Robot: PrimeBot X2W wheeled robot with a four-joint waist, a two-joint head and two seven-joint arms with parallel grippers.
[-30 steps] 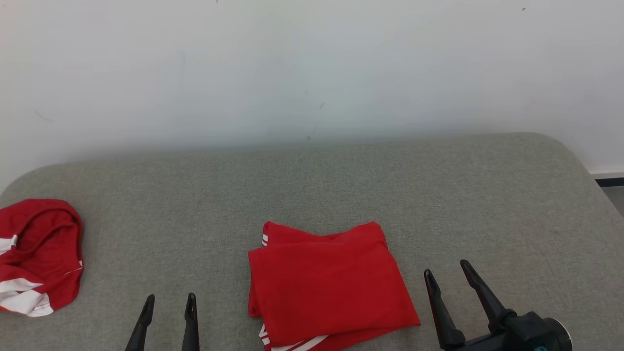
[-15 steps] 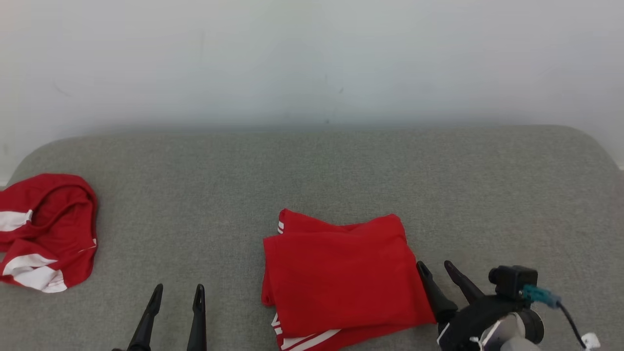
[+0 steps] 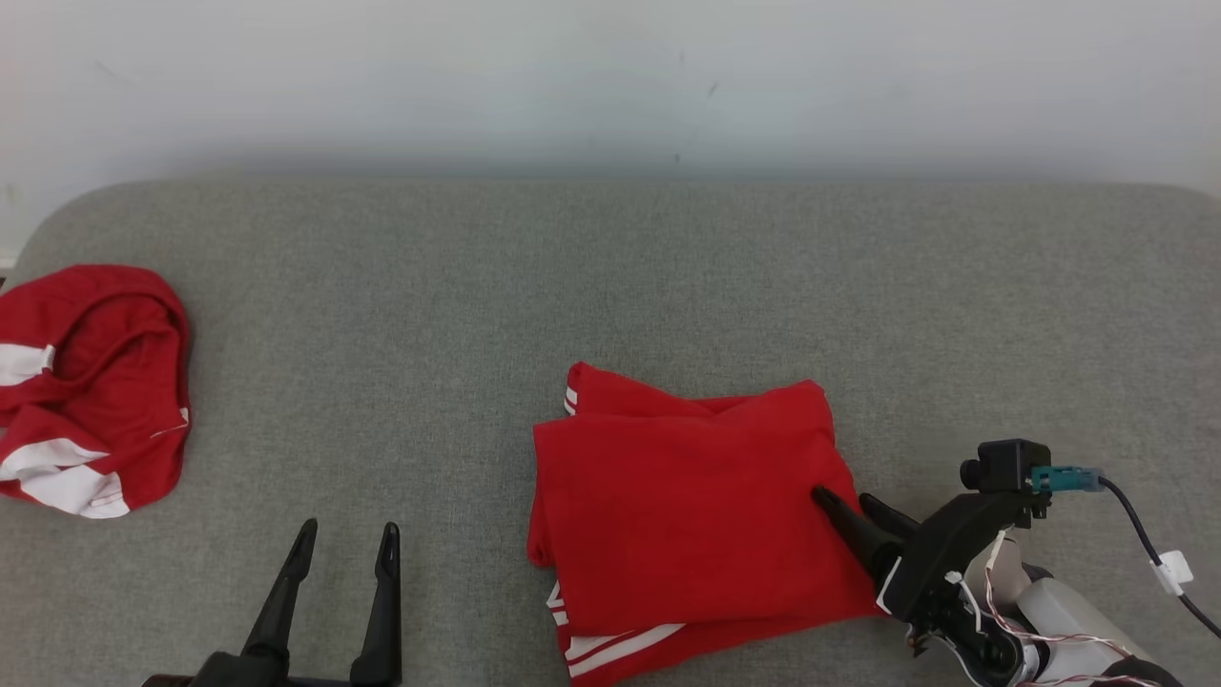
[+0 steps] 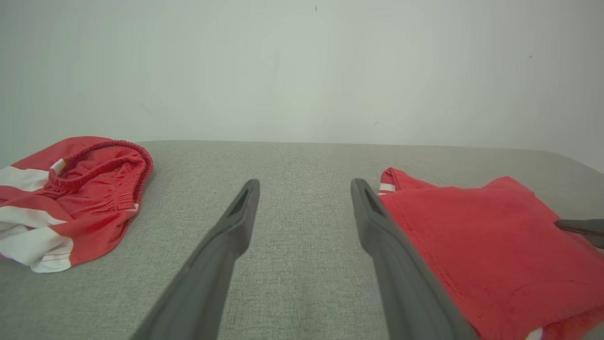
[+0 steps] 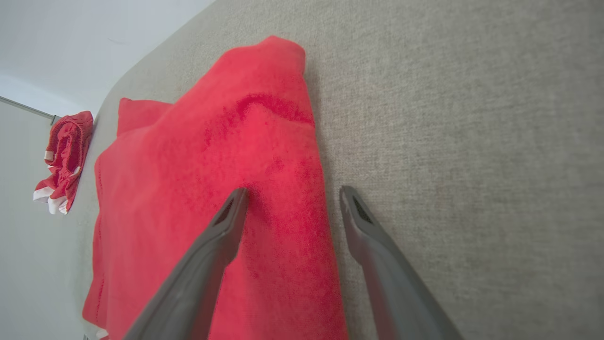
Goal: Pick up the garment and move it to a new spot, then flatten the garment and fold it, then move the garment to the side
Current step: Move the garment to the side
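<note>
A folded red garment [image 3: 687, 515] with white stripes lies flat on the grey cushioned surface [image 3: 610, 286], right of centre. My right gripper [image 3: 844, 499] stands open at the garment's right edge, one finger over the cloth and the other beside it; in the right wrist view the garment's edge [image 5: 283, 189] runs between the two fingers, gripper [image 5: 292, 193]. My left gripper [image 3: 345, 539] is open at the lower left, apart from the garment, with bare surface between its fingers [image 4: 245, 208]. The garment [image 4: 472, 236] lies just right of it.
A second red garment [image 3: 91, 382] with white bands and an elastic waistband lies crumpled at the far left edge of the surface, also seen as the crumpled garment [image 4: 75, 189]. A white wall [image 3: 610, 76] rises behind the surface.
The head camera has tilted down, so the whole picture shifted. My right gripper has turned and moved left onto the folded garment's right edge. The left gripper has moved only a little.
</note>
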